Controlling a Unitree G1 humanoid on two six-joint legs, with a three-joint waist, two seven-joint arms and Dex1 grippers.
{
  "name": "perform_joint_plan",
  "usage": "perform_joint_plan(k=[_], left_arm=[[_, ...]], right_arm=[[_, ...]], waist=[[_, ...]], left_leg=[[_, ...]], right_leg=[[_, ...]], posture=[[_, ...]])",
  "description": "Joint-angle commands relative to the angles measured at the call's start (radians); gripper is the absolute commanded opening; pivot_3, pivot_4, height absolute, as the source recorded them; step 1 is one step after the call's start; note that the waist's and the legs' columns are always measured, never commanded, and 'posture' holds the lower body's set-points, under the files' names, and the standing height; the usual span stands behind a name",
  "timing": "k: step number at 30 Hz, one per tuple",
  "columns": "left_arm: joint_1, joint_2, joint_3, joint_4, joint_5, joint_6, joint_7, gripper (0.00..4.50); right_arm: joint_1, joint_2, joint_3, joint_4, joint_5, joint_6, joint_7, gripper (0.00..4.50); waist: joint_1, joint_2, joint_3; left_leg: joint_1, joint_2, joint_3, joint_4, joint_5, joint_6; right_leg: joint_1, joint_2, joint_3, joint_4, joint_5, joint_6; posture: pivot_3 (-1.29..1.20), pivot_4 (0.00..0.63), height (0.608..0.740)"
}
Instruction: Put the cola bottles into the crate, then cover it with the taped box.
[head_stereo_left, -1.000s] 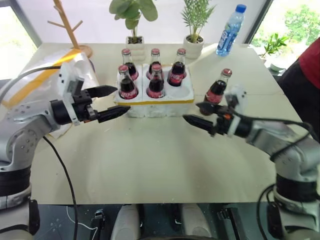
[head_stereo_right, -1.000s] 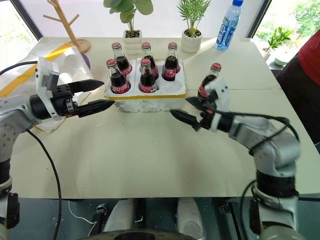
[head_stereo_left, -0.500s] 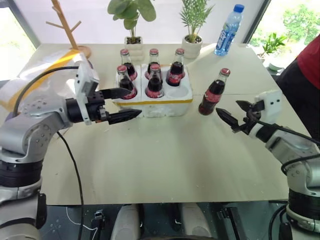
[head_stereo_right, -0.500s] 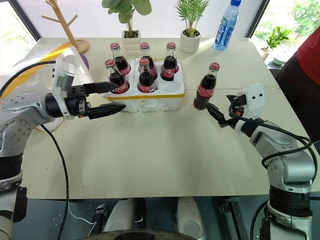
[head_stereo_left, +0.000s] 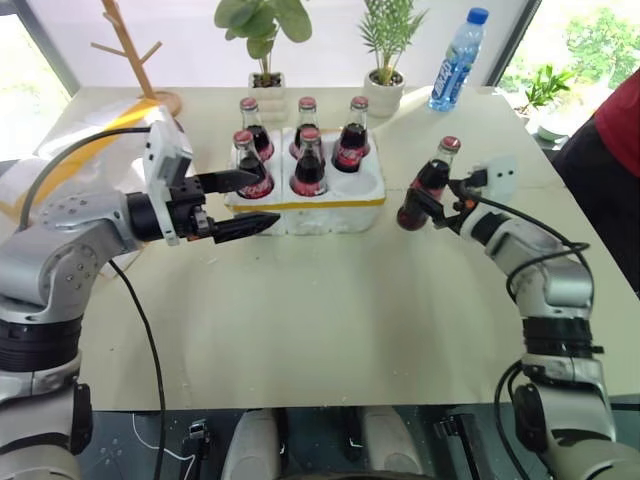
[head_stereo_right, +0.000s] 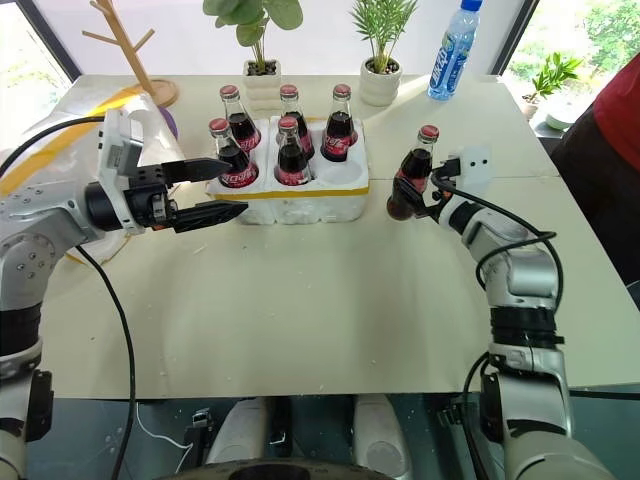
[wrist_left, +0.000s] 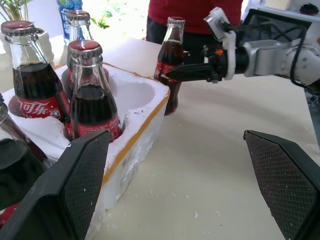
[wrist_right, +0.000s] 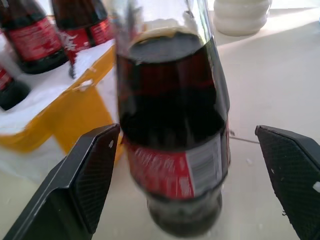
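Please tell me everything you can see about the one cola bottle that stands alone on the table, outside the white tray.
The lone small glass cola bottle has a red cap, dark cola up into its neck and a red label low on its body. It stands on the beige table, upright, just right of the low white styrofoam crate, not touching it. The right claw is open with one finger on each side of the bottle's lower body; contact cannot be told.

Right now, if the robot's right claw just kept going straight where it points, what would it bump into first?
Most likely the loose cola bottle standing beside the crate: it sits between the open fingers of the right gripper.
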Motion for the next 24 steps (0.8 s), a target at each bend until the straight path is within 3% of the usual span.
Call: perform_joint_plan(k=[1, 3, 7, 13, 20, 24], left_arm=[[-0.010, 0.018, 0.036, -0.016, 0.001, -0.013, 0.002, 4.50], [-0.010, 0.020, 0.038, -0.017, 0.001, -0.014, 0.004, 4.50], [-0.009, 0.027, 0.045, -0.019, -0.001, -0.012, 0.008, 4.50], [0.018, 0.031, 0.064, -0.034, -0.005, -0.010, 0.019, 4.50], [0.016, 0.018, 0.057, -0.043, -0.010, -0.008, 0.037, 4.50], [0.018, 0.011, 0.054, -0.044, -0.006, -0.013, 0.046, 4.50]], right_arm=[[-0.066, 0.018, 0.010, 0.110, -0.034, -0.080, 0.016, 4.44], [-0.088, 0.022, 0.015, 0.160, -0.047, -0.107, 0.022, 4.22], [-0.089, 0.007, 0.007, 0.137, -0.047, -0.141, 0.047, 2.85], [-0.092, -0.024, -0.044, -0.064, 0.028, -0.116, 0.089, 2.88], [-0.261, 0.011, -0.055, -0.108, 0.133, -0.037, 0.107, 2.88], [-0.304, 0.038, 0.012, -0.070, 0.110, -0.012, 0.121, 2.88]], waist=[[0.001, 0.000, 0.000], [0.002, 0.000, 0.000], [0.002, 0.000, 0.000], [0.001, 0.005, 0.004], [-0.005, 0.006, 0.004], [-0.002, 0.006, 0.004]], left_leg=[[0.000, 0.000, 0.000, 0.000, 0.000, 0.000], [0.000, 0.000, 0.000, 0.000, 0.000, 0.000], [0.000, 0.000, 0.001, 0.000, 0.000, 0.000], [-0.002, 0.001, 0.001, 0.000, 0.000, 0.000], [-0.001, 0.001, 0.001, 0.000, 0.000, -0.001], [-0.001, 0.002, 0.001, 0.000, 0.000, -0.001]], right_leg=[[0.000, 0.000, 0.000, 0.000, 0.000, 0.000], [0.000, 0.000, 0.000, 0.000, 0.000, 0.000], [0.000, -0.001, 0.000, 0.000, 0.000, 0.000], [-0.002, -0.001, 0.000, 0.000, 0.000, 0.000], [-0.003, 0.001, 0.000, 0.001, 0.000, 0.000], [-0.002, 0.001, 0.000, 0.001, 0.000, 0.000]], posture=[[0.00, 0.150, 0.740], [0.00, 0.150, 0.740], [0.00, 0.150, 0.740], [0.00, 0.150, 0.740], [0.00, 0.150, 0.740], [0.00, 0.150, 0.740]])
